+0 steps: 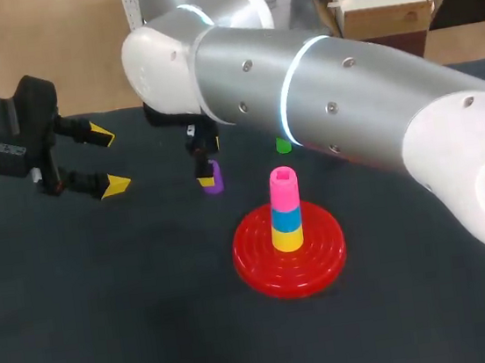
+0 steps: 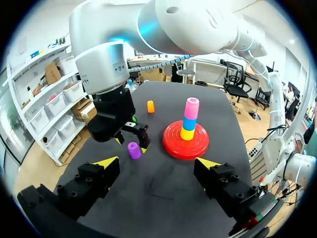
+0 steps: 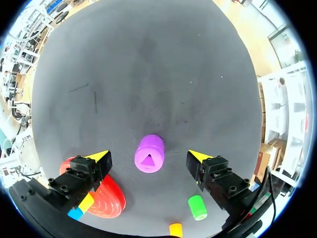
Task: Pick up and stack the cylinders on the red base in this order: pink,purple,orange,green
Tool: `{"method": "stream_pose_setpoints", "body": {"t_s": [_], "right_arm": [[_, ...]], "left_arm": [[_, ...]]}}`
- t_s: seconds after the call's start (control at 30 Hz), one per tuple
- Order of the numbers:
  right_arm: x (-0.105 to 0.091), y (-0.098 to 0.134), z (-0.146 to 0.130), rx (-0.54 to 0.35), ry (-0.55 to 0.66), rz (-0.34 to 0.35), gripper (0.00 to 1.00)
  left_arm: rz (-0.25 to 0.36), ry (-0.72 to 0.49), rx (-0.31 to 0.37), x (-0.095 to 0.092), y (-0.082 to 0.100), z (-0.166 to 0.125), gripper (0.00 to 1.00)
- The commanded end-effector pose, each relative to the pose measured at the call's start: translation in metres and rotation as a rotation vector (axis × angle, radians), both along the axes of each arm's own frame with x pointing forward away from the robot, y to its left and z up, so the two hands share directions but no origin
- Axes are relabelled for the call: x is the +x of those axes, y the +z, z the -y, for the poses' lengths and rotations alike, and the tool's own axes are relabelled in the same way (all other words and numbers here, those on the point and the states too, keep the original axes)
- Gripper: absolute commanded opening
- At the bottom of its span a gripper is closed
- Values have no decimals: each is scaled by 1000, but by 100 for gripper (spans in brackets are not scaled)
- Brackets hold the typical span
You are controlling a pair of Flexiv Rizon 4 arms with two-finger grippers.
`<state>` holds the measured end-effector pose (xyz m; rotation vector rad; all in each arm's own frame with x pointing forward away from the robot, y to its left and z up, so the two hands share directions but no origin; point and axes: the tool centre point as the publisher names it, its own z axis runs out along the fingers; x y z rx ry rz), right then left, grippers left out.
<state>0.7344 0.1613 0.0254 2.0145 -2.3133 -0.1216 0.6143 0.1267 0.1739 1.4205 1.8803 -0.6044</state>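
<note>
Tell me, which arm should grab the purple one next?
The right arm. The right claw is open and hangs right over the purple plastic cylinder, a finger on each side. The left claw is open too, but off to the side, away from it.

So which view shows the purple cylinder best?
Right wrist view: the purple cylinder is seen whole from above, centred between the right gripper's open fingers. Head view shows it partly hidden by that gripper; left wrist view shows it small.

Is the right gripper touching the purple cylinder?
Apart. Right wrist view shows the purple cylinder between the open fingers of the right gripper, a gap on each side.
</note>
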Motion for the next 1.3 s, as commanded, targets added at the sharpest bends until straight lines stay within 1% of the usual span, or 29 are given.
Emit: {"method": "stream_pose_setpoints", "body": {"t_s": [0.03,0.07,0.13,0.4,0.47,0.5,0.53,0.57,0.63,0.67,0.7,0.8,0.9,1.03,1.07,1.1,1.13,1.2,1.23,1.3], "right_arm": [[10,0,-5,-7,-2,-40,81],[10,0,-5,-7,-2,-40,75],[10,0,-6,-9,-3,-41,74],[11,-1,-6,-16,-2,-40,78],[12,-2,-6,-20,-3,-41,78],[12,-2,-7,-21,-3,-41,75],[12,-2,-7,-22,-3,-40,49],[12,-2,-7,-22,-2,-40,45],[13,-3,-7,-24,-2,-38,33],[13,-3,-7,-24,-3,-37,15],[13,-3,-7,-27,-6,-34,0],[13,2,-5,-28,-11,-18,0],[12,17,-1,-15,-24,6,0],[7,50,5,20,-35,43,0],[4,64,9,28,-31,56,0],[2,71,11,31,-30,62,0],[-3,87,17,42,-28,69,0],[-9,105,25,44,-15,81,0],[-16,119,33,39,2,93,0],[-25,135,43,32,13,105,0]], "left_arm": [[5,-1,-4,0,-2,-1,100],[5,-1,-4,0,-2,-1,100],[5,-1,-4,0,-2,-1,100],[5,-1,-4,0,-2,-1,100],[5,-1,-4,0,-2,-1,100],[5,-1,-4,0,-2,-1,100],[5,-1,-4,0,-2,-1,100],[5,-1,-4,0,-2,-1,100],[5,-1,-4,0,-2,-1,100],[5,-1,-4,0,-2,-1,100],[5,-1,-4,0,-2,-1,100],[5,-1,-4,0,-2,-1,100],[5,-1,-4,0,-2,-1,100],[5,-1,-4,0,-2,-1,100],[5,-1,-4,0,-2,-1,100],[5,-1,-4,0,-2,-1,100],[5,-1,-4,0,-2,-1,100],[5,-1,-4,0,-2,-1,100],[5,-1,-4,0,-2,-1,100],[5,-1,-4,0,-2,-1,100]]}}
